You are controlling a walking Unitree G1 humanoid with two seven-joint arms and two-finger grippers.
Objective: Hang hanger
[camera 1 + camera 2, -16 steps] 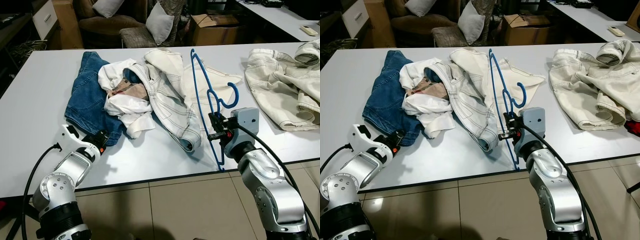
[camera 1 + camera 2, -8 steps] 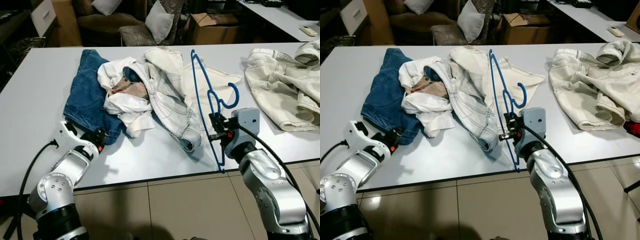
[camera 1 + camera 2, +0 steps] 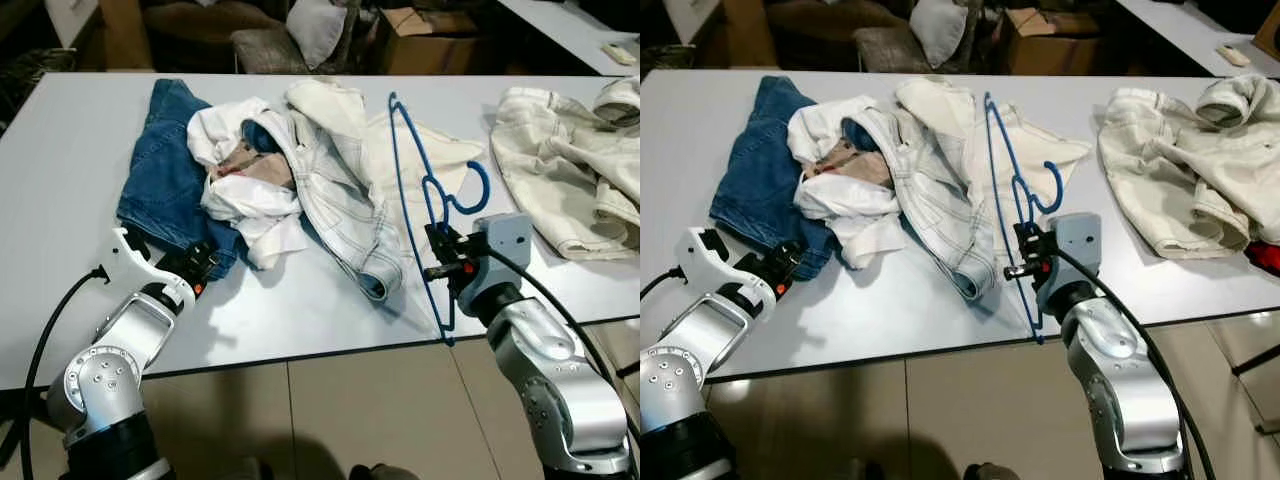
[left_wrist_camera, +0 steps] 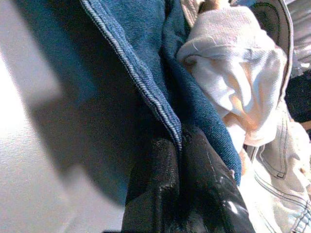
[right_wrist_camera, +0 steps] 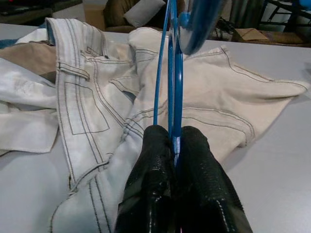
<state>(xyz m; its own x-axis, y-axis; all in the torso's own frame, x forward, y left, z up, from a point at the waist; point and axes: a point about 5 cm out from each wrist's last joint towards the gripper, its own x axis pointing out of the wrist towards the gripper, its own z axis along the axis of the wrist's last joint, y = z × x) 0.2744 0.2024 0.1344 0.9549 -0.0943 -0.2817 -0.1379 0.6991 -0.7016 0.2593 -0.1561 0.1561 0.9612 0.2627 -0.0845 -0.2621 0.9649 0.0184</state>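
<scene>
Since 1 s ago: whole view shifted (cam moved); my left gripper (image 3: 205,262) has crept further onto the denim edge; hanger and right arm unchanged relative to the table.

Inventory, as I see it from the rig:

- Blue wire hanger (image 3: 415,190): held upright on edge at the near-right part of the white table (image 3: 60,180), hook (image 3: 472,190) pointing to the right, lower end hanging past the table's front edge. Clamped in my right gripper (image 3: 438,258); right wrist cam shows both fingers (image 5: 155,179) pressed together on the wire.
- Right gripper: clenched on hanger, at table front edge, just right of the clothes pile.
- Left gripper: at near-left of table, fingers (image 4: 153,189) closed on the hem of the blue jeans (image 3: 165,170); wrist cam shows the seam pinched between them.
- Blue jeans: crumpled, left side of pile, lying on table.
- White shirt (image 3: 245,190): bunched on top of the jeans, mid pile.
- Cream jeans w/ dark stitching (image 3: 340,180): right of the shirt, spread beneath and behind the hanger.
- 2nd cream garment (image 3: 560,170): far right of table, well apart from the pile.
- Bkgd: cushion (image 3: 312,22) on a sofa, cardboard box (image 3: 425,40) behind table.
- Tiled floor (image 3: 350,420) below.
</scene>
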